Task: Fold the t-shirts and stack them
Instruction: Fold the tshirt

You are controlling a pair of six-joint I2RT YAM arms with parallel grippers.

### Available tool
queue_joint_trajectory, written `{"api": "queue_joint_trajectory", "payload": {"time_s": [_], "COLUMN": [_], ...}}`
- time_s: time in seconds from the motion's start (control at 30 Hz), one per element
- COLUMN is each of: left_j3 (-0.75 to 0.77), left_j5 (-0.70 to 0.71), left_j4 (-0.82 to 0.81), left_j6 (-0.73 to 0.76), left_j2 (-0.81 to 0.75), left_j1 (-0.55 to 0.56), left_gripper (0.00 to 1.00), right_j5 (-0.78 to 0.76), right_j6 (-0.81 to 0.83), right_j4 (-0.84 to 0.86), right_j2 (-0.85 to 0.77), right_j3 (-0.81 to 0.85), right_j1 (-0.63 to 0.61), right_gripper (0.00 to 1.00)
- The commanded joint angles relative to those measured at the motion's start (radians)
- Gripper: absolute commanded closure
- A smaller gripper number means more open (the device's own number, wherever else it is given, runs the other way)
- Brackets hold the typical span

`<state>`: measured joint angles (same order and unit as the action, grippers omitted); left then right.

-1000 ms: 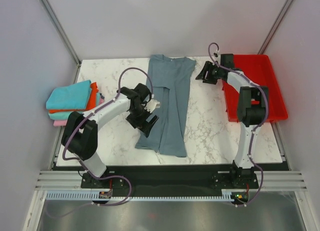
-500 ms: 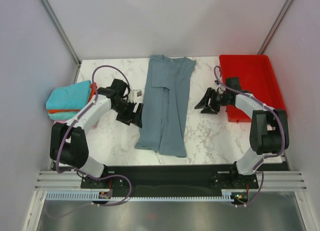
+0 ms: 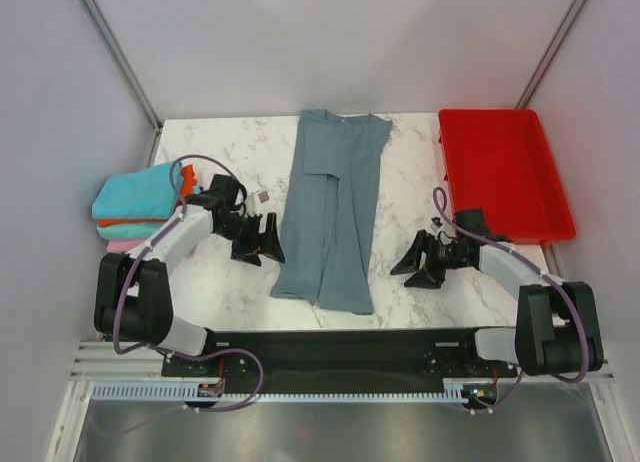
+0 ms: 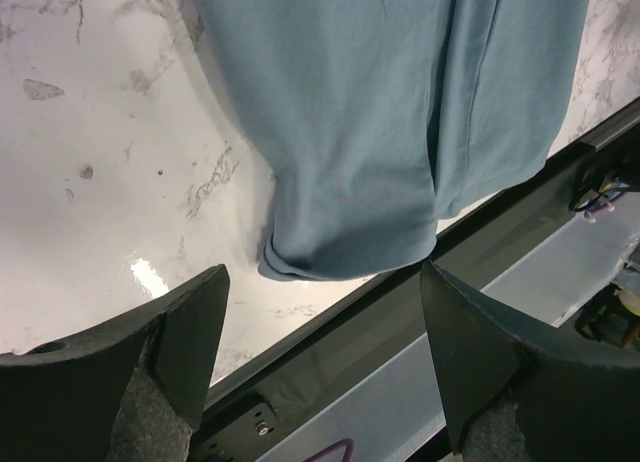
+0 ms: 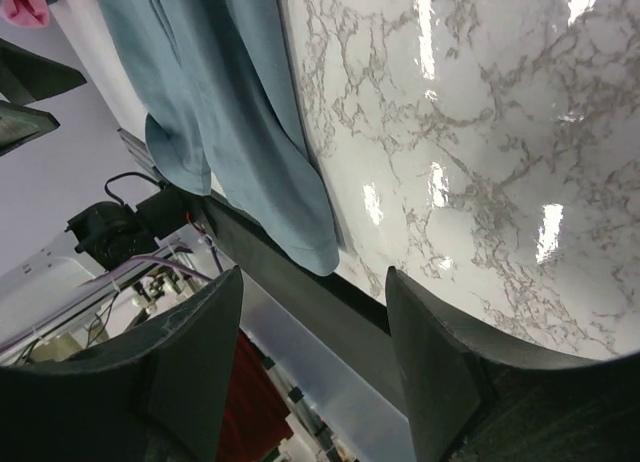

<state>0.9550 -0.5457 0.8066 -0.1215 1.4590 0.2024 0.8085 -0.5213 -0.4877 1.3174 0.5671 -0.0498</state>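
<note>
A slate grey-blue t-shirt [image 3: 333,212] lies in the middle of the marble table, folded lengthwise into a long strip, collar at the far edge, hem near the front edge. Its hem shows in the left wrist view [image 4: 380,132] and in the right wrist view [image 5: 230,132]. A stack of folded teal, orange and pink t-shirts [image 3: 140,204] sits at the left edge. My left gripper [image 3: 259,240] is open and empty just left of the strip. My right gripper [image 3: 413,265] is open and empty on bare table right of the shirt's hem end.
A red plastic tray [image 3: 505,172] stands at the back right. The table's front edge and black rail [image 4: 400,312] run just below the hem.
My left gripper has stayed open and moved only a little. My right gripper has swung from the tray's far corner down to the near right of the shirt.
</note>
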Motion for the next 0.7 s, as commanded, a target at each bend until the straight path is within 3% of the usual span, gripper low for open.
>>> {"api": "queue_joint_trajectory", "payload": {"time_s": [0.0,0.2,0.67], "left_j3": [-0.015,-0.021,-0.009], "left_j5": [-0.06,-0.037,-0.057], "left_j4": [-0.066,-0.073,-0.009], "left_j6": [-0.069,-0.072,-0.076], "left_j2": [0.027,0.076,0.149], "left_j1": [-0.004,-0.008,-0.009], "left_gripper": [0.15,0.15,0.19], "right_j5": [-0.061,-0.077,-0.048], "right_j6": [0.023,-0.012,-0.083], "right_j4": [-0.008,-0.031,0.034], "right_j2": [-0.073,-0.116,0.042], "right_j3": [0.005,-0.009,-0.039], "right_j1": [0.013,0.019,-0.01], "right_gripper": [0.31,0.29,0.32]}}
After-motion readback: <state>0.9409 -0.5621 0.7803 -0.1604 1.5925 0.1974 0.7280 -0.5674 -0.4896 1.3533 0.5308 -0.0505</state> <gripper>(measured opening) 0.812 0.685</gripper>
